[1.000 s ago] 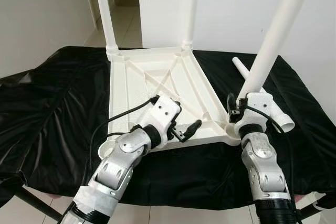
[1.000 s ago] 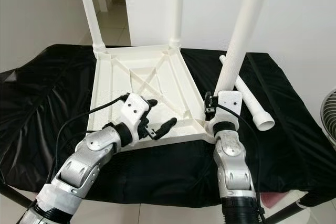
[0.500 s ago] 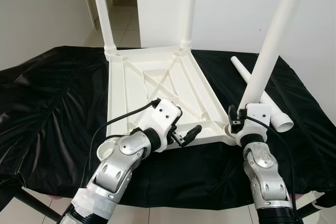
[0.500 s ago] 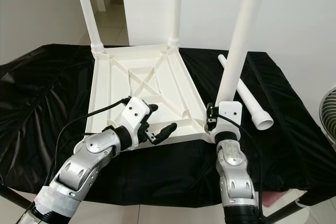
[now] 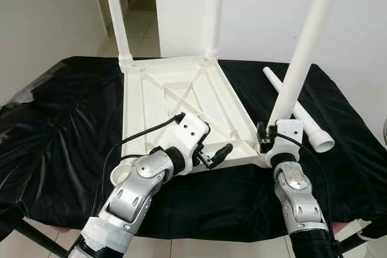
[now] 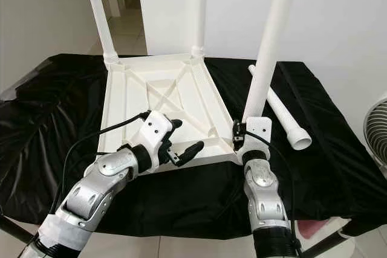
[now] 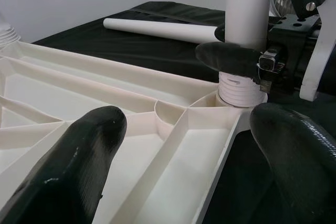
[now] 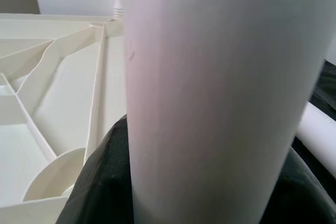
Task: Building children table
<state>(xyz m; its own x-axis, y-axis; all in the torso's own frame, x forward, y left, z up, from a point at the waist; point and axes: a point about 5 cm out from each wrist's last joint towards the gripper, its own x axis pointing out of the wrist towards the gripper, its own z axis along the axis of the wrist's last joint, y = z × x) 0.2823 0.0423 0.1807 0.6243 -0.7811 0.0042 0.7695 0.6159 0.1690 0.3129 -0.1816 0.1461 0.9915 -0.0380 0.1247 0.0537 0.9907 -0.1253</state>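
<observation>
At the desk's (image 5: pixel 54 149) near edge our right gripper (image 5: pixel 273 140) has its fingers clamped round the base of a white leg (image 5: pixel 302 52), which stands tilted over the near right corner socket of the upturned tabletop (image 5: pixel 181 98). The leg's long axis rises up and away from us. Our left gripper (image 5: pixel 213 154) hovers with fingers wide over the tabletop's near rim. Farther right lies the spare leg (image 5: pixel 299 113); two fitted legs (image 5: pixel 118 19) stand at the far corners.

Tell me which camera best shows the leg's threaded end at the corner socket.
The left wrist view: the threaded end sits in the corner socket. Head views hide it behind the right pincer; the right wrist view has only blurred shaft.
</observation>
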